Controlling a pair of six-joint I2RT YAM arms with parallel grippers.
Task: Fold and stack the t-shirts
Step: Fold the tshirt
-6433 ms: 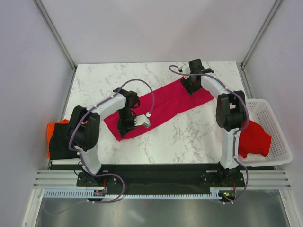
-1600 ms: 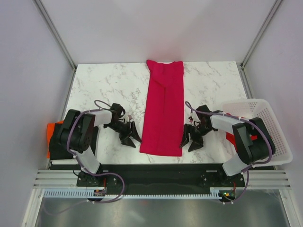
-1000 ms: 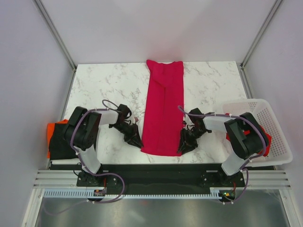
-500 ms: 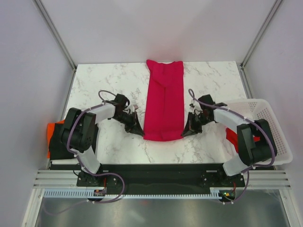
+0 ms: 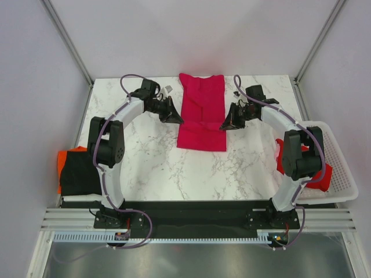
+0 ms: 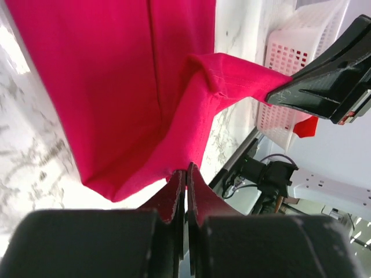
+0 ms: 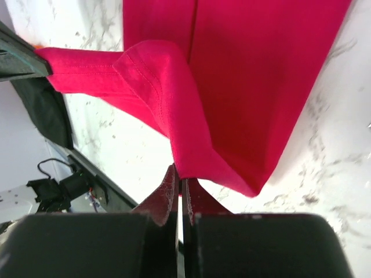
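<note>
Tightly, left tool (image 6: 184, 172) and right tool (image 7: 177, 175) pinch crimson t-shirt (image 5: 201, 110); underlayer hidden.

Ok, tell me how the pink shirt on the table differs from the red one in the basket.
The pink shirt lies folded into a narrow strip on the marble table; the red shirt sits crumpled in the white basket. The left gripper and right gripper are each shut on a corner of the pink shirt; nothing holds the red shirt. Both are plain reddish cloth.

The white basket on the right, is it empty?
No, a red t-shirt lies bunched inside the white basket.
</note>
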